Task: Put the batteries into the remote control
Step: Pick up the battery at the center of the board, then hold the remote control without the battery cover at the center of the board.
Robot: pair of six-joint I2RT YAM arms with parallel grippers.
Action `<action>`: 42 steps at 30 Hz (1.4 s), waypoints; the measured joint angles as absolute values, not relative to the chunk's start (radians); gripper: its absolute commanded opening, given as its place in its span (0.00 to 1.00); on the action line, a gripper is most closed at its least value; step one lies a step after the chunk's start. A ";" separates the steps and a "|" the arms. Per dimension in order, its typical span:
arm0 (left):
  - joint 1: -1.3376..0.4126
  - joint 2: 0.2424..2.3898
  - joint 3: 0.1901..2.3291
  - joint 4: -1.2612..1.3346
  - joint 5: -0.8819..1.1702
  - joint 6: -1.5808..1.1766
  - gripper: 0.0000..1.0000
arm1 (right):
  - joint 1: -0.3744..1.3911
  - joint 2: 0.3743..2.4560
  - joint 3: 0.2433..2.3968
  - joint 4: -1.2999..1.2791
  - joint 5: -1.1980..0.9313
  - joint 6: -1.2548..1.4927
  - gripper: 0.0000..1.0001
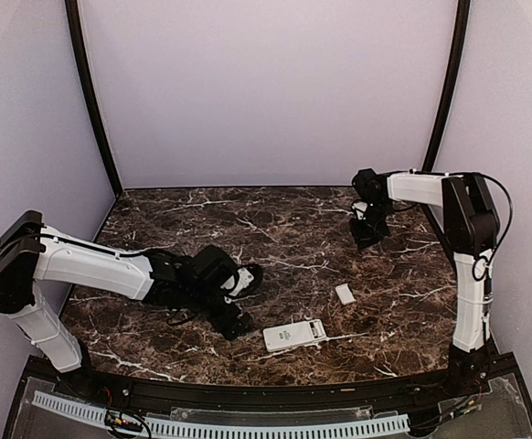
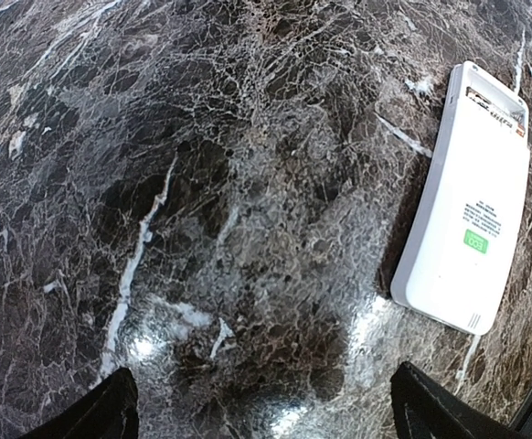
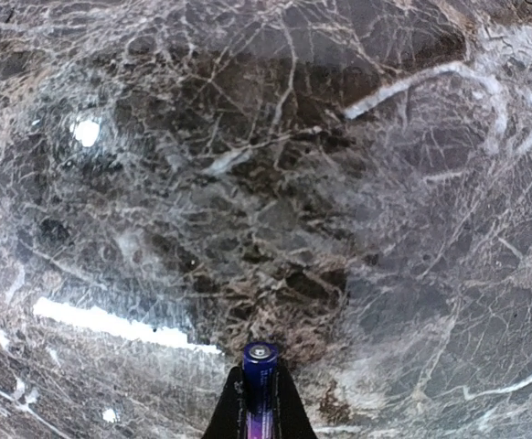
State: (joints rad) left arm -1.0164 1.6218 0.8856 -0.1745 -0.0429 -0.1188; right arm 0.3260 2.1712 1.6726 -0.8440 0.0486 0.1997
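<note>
The white remote control (image 1: 294, 335) lies face down near the table's front middle, its battery bay open at its right end; in the left wrist view it (image 2: 464, 198) sits at the right. My left gripper (image 1: 239, 315) is open and empty just left of the remote, fingertips (image 2: 429, 408) low over bare marble. My right gripper (image 1: 367, 233) hovers at the back right, shut on a bluish-purple battery (image 3: 259, 389) that stands out between its fingers. Another battery is already in the remote's open bay.
A small white battery cover (image 1: 345, 294) lies on the dark marble table (image 1: 284, 229) right of the remote. Purple walls and black poles enclose the back and sides. A white cable tray runs along the front edge.
</note>
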 measured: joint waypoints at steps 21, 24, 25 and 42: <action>-1.016 1.590 1.056 -0.102 -0.065 -0.112 0.91 | 0.566 1.496 1.367 -0.551 -0.065 0.407 0.00; -1.016 1.578 1.074 -0.026 -0.046 -0.110 0.89 | 0.616 1.397 1.294 -0.470 -0.065 0.460 0.00; -1.016 1.576 1.083 0.005 -0.039 -0.109 0.88 | 0.626 1.366 1.266 -0.442 -0.066 0.477 0.00; -1.094 1.634 1.211 0.401 0.134 -0.070 0.85 | 0.759 1.005 0.925 0.012 -0.200 0.532 0.00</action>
